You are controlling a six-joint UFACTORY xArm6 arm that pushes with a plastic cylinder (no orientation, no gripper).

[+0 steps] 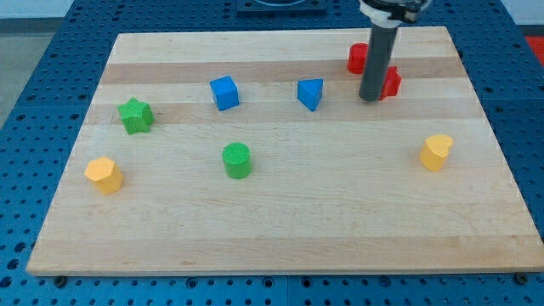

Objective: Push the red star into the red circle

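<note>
Nearest the board's point(280, 246) left edge, low down toward its bottom-left corner, lies a yellow hexagonal block point(104, 174); above it, about halfway up that edge, sits a green star point(135, 116). Moving toward the view's right, a blue cube point(224, 93) stands in the upper half, and below it, near the board's middle, a green cylinder point(237, 160) stands upright with its round face up. Next comes a blue triangular block point(311, 93), level with the cube. Toward the top-right corner two red pieces sit close together, both partly hidden by the dark rod: one red block point(357, 58) shows at the rod's left, nearer the top edge, and the other red block point(391, 82) peeks out at the rod's right, slightly lower. The upper one is the circle and the lower one the star, but so little of the star shows that I cannot tell which way its points face or any long axis. My tip point(371, 99) rests on the wood just beside the lower red piece, at its left, and below the upper one; it is a plain rod, with nothing to open or close. Farther right, near the right edge at mid-height, lies a yellow heart-like block point(436, 152). The board is pale, streaked wood on a blue perforated bench point(51, 51). No writing is legible.
</note>
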